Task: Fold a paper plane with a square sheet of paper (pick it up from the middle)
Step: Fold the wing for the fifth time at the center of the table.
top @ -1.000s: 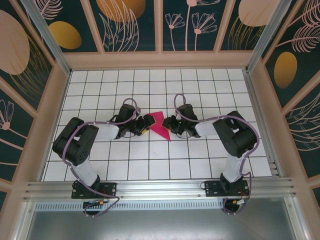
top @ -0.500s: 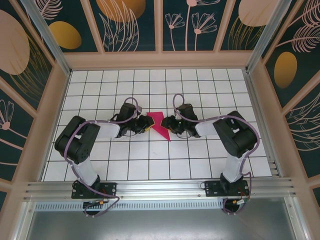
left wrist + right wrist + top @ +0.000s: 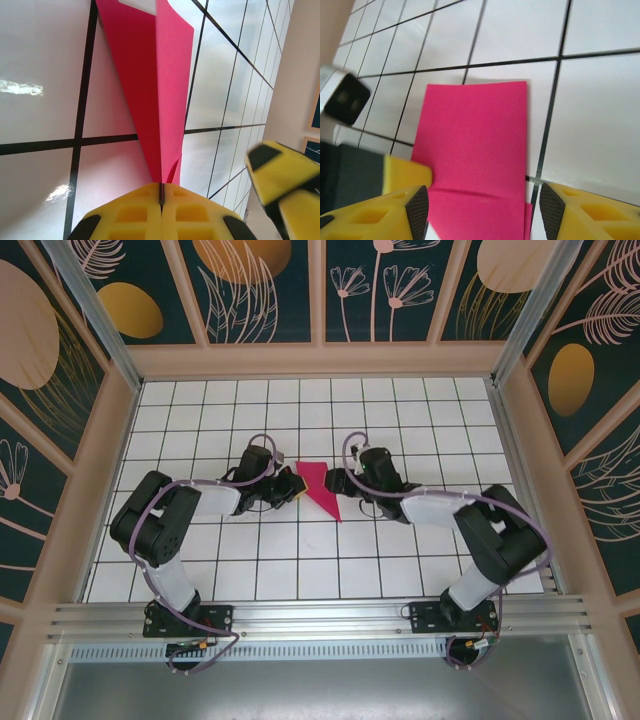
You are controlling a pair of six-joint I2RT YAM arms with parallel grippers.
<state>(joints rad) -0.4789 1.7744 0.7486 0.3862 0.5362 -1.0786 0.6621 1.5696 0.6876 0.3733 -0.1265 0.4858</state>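
Note:
The magenta-pink sheet of paper (image 3: 318, 487) lies on the tiled floor, folded into a slim paper plane shape with its tip pointing toward the arms. My left gripper (image 3: 294, 483) is shut on the paper's left edge. In the left wrist view its yellow fingers (image 3: 161, 200) meet on the folded layers of the paper (image 3: 160, 90), which fan out ahead. My right gripper (image 3: 336, 483) stands open at the paper's right side. In the right wrist view it (image 3: 482, 220) straddles the paper (image 3: 475, 145), with its pads apart and off the sheet.
White grid floor (image 3: 300, 570) with wooden walls around it (image 3: 320, 360). The two grippers face each other a few centimetres apart. The right gripper's yellow finger (image 3: 280, 172) shows at the left wrist view's edge. Open tiles lie in front and behind.
My left gripper has closed on the paper's left edge. My right gripper has opened, releasing the paper, and the right arm's elbow has swung out to the right.

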